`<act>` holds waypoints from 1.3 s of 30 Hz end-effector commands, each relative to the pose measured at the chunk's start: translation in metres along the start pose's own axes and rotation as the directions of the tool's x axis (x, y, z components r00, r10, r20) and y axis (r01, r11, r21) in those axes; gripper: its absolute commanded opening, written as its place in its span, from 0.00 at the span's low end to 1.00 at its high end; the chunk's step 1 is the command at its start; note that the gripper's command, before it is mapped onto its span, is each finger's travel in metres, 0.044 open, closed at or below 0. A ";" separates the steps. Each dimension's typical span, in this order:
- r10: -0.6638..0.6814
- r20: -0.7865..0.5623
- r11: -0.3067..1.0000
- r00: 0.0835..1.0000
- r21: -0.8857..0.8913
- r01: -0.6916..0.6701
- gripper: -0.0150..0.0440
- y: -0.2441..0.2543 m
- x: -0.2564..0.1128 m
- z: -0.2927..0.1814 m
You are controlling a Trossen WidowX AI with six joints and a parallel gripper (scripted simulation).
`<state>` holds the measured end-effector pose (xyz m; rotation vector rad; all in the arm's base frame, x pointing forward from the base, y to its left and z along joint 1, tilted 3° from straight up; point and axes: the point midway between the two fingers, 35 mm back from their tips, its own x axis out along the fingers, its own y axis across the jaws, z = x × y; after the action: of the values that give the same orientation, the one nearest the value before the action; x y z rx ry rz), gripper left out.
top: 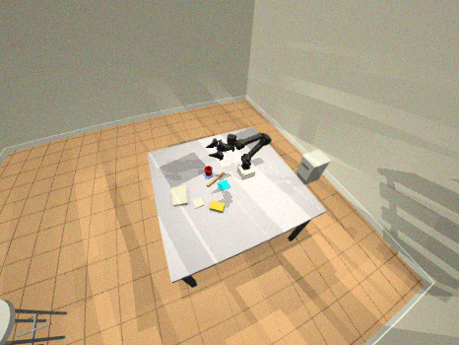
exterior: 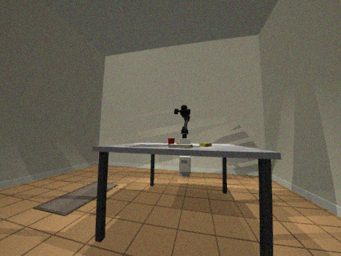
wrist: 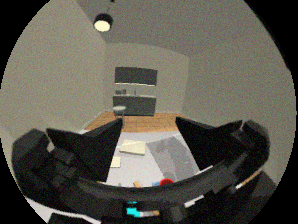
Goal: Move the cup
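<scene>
The red cup [top: 208, 171] [exterior: 171, 140] [wrist: 166, 182] stands upright on a small blue pad [top: 206, 175] [wrist: 155, 184]. Marbles inside it cannot be made out. A small cream square [top: 198, 202] [wrist: 115, 162] lies flat further off and looks like the other pad, though a cyan square [top: 224, 185] [wrist: 132, 210] also lies near the middle; which one is the pad is hard to tell. My gripper [top: 213, 151] [exterior: 182, 111] [wrist: 149, 120] is open with nothing between its fingers. It is raised well above the table, pointing level, away from the cup.
A wooden stick [top: 216, 179] lies between the cup and the cyan square. A larger cream slab [top: 179, 195] [wrist: 133, 147] and a yellow block [top: 217, 206] [exterior: 205, 145] lie on the table [top: 236, 237]. The arm's white base [top: 246, 172] stands to the cup's right in the top view.
</scene>
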<state>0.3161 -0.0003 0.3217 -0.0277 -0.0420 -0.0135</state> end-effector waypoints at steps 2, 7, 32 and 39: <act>-0.007 -0.055 0.999 0.998 -0.050 0.005 0.84 -0.003 0.006 -0.010; -0.055 -0.445 0.928 0.894 -0.353 -0.119 0.62 -0.027 0.035 -0.088; 0.072 -0.997 0.435 -0.009 0.039 -0.899 0.50 -0.076 -0.017 -0.264; 0.072 -0.997 0.435 -0.009 0.039 -0.899 0.50 -0.075 -0.016 -0.275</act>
<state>0.3113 -0.0847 0.0550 -0.8436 1.3404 0.8573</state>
